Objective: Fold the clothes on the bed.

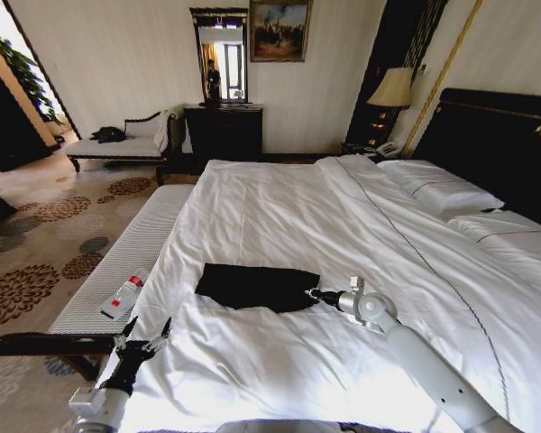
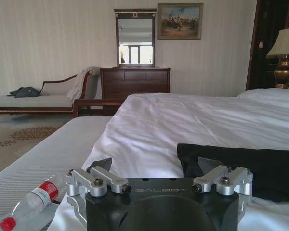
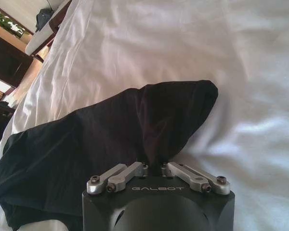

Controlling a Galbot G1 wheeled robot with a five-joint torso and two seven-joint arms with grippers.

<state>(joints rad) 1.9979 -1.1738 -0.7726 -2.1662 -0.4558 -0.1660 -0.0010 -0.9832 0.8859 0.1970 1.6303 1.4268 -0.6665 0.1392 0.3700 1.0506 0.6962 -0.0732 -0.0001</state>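
Black cotton T-shirt, folded into a rough rectangle, lies on the white duvet near the foot edge of the bed. The right claw is pinched closed on the shirt's nearest corner, with the fabric gathered between its fingers. The left claw hovers with its fingers spread wide and holding nothing, at the bed's foot edge beside the white upholstered bench. A plastic bottle with a red label lies on that bench.
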